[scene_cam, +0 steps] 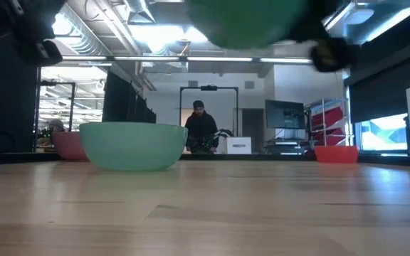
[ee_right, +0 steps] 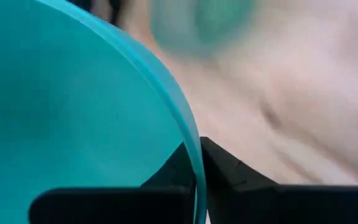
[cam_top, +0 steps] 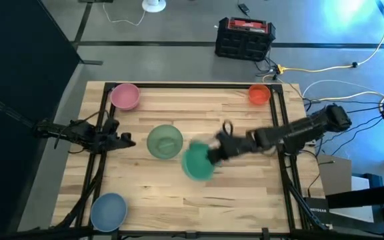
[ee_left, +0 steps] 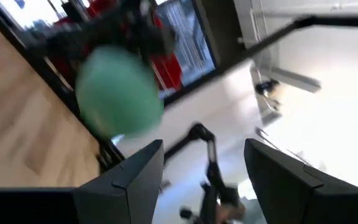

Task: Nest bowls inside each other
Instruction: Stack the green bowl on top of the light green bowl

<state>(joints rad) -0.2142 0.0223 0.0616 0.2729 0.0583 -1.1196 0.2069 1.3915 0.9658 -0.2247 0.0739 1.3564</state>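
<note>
My right gripper is shut on the bright green bowl, which hangs in the air just right of the muted green bowl. That muted green bowl sits upright on its base mid-table. In the low view the bright green bowl is well above the tabletop. The pink bowl is at the far left corner, the orange-red bowl at the far right, and the light blue bowl at the near left. My left gripper waits open at the table's left edge. My right gripper pinches the bright green bowl's rim between its two fingers, one finger inside the bowl and one outside. It comes from the table's right side, slanting downward. The bowl is lifted clear of the table.
Black frame rails run along the table's left and right sides. A black toolbox and cables lie on the floor beyond the far edge. A person stands far back in the room. Bare wood lies across the near middle.
</note>
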